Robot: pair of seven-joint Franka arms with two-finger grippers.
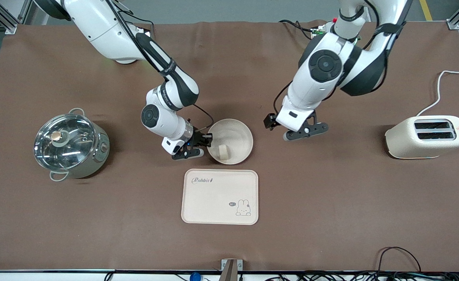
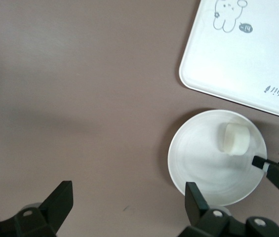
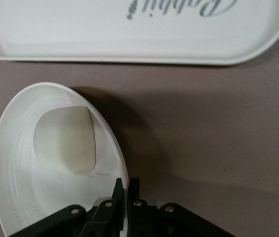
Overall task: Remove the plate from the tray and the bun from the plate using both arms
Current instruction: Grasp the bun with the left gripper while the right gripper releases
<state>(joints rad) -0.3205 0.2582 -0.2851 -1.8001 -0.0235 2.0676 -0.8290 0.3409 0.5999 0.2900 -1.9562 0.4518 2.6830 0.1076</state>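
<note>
The round cream plate [image 1: 238, 132] is held low over the table, just farther from the front camera than the tray. The small pale bun [image 1: 223, 151] lies in it, on the side nearest the tray. My right gripper [image 1: 207, 140] is shut on the plate's rim at the right arm's end. The right wrist view shows its fingers [image 3: 127, 185] pinching the rim, with the plate [image 3: 16, 173] tilted, a shadow under it, and the bun [image 3: 65, 140] inside. My left gripper [image 1: 306, 131] is open and empty over bare table beside the plate. Its view [image 2: 129, 197] shows the plate [image 2: 203, 158] and the bun [image 2: 236, 138].
A rectangular cream tray with a rabbit drawing [image 1: 213, 199] lies nearer the front camera than the plate. A steel pot with a glass lid [image 1: 71, 144] stands toward the right arm's end. A cream toaster [image 1: 426, 137] with a white cord stands toward the left arm's end.
</note>
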